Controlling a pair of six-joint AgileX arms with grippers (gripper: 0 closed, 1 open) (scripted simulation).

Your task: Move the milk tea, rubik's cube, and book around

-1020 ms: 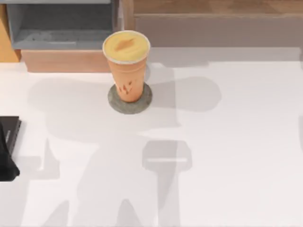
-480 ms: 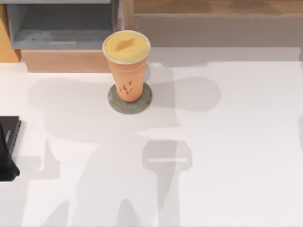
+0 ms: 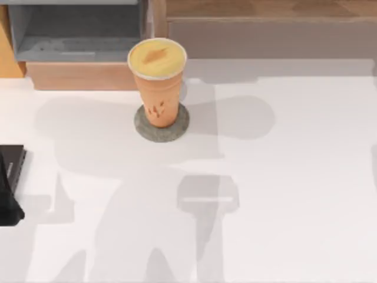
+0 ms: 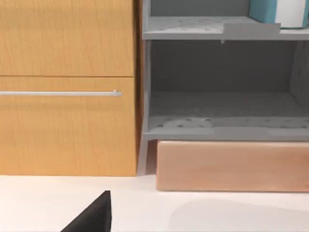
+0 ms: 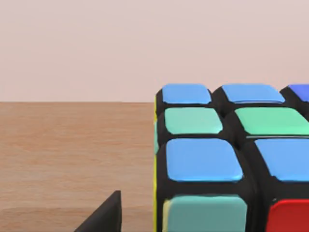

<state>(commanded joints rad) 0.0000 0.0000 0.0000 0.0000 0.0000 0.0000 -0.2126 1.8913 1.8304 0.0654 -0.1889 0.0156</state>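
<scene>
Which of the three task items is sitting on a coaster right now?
The milk tea: it stands upright on a round grey coaster on the white table. The rubik's cube rests on a wooden surface, and the book sits on a grey shelf.

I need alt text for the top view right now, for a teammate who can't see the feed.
A tall orange milk tea stands upright on a round grey coaster near the back of a white table. Behind it are a grey shelf unit and a wooden surface. A dark part of the left arm sits at the table's left edge.
</scene>
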